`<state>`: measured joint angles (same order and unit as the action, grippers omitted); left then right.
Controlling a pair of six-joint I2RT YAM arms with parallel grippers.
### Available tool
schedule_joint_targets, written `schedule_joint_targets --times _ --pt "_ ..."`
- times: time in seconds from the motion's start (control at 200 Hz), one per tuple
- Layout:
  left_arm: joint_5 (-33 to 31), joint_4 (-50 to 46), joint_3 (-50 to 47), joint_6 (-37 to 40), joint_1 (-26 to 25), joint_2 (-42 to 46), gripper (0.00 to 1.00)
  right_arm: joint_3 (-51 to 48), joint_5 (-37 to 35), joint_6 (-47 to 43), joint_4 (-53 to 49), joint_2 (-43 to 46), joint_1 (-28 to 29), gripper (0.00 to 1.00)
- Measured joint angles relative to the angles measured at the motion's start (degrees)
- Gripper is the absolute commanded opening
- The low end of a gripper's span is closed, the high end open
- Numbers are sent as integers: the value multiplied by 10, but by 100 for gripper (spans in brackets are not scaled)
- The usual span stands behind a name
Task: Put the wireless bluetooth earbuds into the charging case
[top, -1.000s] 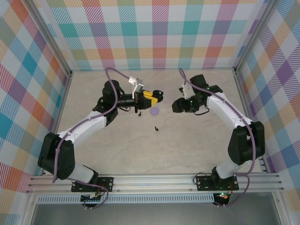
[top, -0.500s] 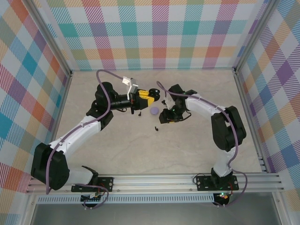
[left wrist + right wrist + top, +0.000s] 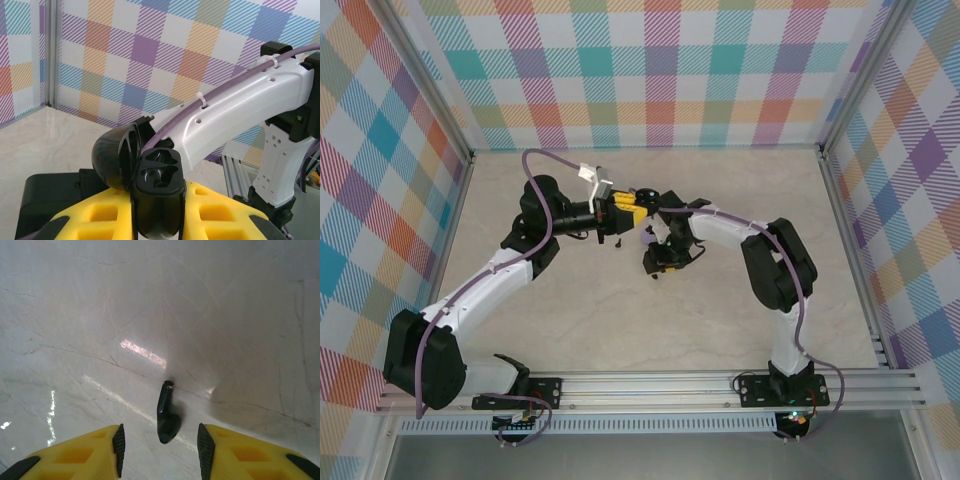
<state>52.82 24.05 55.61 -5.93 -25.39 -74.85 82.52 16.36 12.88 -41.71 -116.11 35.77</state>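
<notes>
My left gripper [image 3: 157, 210] is shut on a black charging case [image 3: 159, 192], held above the table with its lid [image 3: 112, 157] swung open to the left and its two dark wells facing the camera. In the top view this gripper [image 3: 638, 208] holds the case [image 3: 649, 197] at the table's middle back. One black earbud [image 3: 167, 416] lies on the marble table [image 3: 100, 315], stem pointing away. My right gripper [image 3: 160, 452] is low over it, open, a yellow finger [image 3: 90, 455] on each side and a gap to the bud on both. From above, the right gripper [image 3: 658, 263] sits in front of the left one and slightly to the right.
A lilac round case [image 3: 645, 238] peeks out between the two grippers, partly covered by the right arm [image 3: 720, 225]. That arm's white link passes close behind the held case [image 3: 235, 110]. Checked walls and aluminium rails [image 3: 650, 385] enclose the table.
The right arm has swung left from the right side and come down over the black earbud, its jaws narrower than before. The left arm shifted slightly left, still holding the case.
</notes>
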Motion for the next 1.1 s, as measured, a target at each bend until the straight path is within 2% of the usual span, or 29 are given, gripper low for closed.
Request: schedule_joint_targets --times 0.315,0.645,0.87,1.1 --pt "0 -2 0 2 0 0 1 50 -69 0 -39 -43 28 37" --pt "0 -2 0 2 0 0 1 55 -125 -1 -56 -44 33 25" --pt "0 -11 0 5 0 0 1 49 -158 -12 -66 -38 30 24" --pt "0 -16 1 7 0 0 1 25 -190 -31 -81 -22 0 26"
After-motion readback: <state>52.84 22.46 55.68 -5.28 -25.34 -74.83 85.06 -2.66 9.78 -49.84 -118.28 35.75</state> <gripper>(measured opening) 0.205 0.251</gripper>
